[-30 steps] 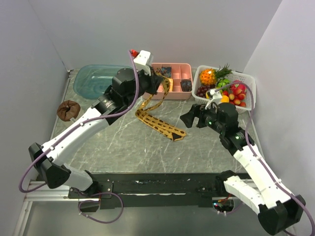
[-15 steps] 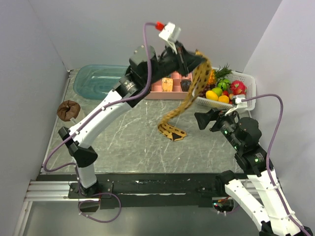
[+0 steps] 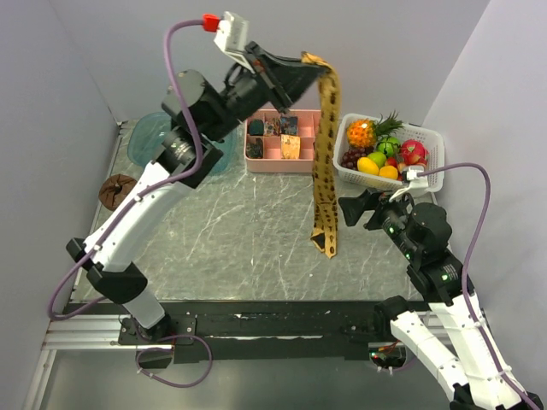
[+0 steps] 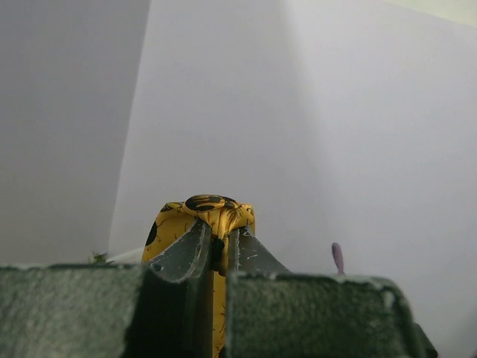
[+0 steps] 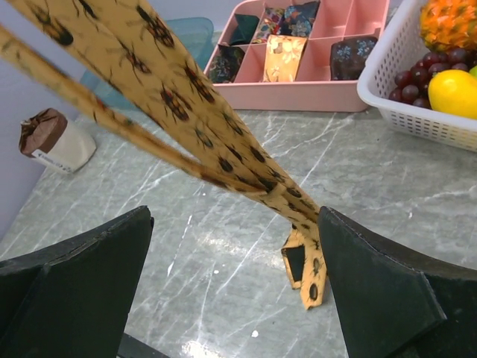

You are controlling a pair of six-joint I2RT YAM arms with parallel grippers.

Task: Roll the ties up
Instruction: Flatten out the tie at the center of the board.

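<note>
The golden-yellow tie (image 3: 325, 162) with dark brown markings hangs straight down, its lower ends near the marble table top. My left gripper (image 3: 309, 61) is raised high and shut on the tie's top fold, which bulges above the fingertips in the left wrist view (image 4: 211, 212). My right gripper (image 3: 346, 208) is open just right of the hanging tie, above the table. In the right wrist view the tie (image 5: 186, 112) crosses diagonally between the spread fingers, its tips (image 5: 307, 262) close to the right finger (image 5: 380, 291).
A pink compartment tray (image 3: 284, 140) with small fabric bundles stands at the back. A white basket of fruit (image 3: 389, 154) is at back right, a teal tub (image 3: 149, 137) at back left, a brown-topped object (image 3: 115, 190) at the left wall.
My left arm has swung higher and back, lifting the tie from a loose curve partly on the table into a straight hanging strip. My right gripper has drawn back to the right, then held still.
</note>
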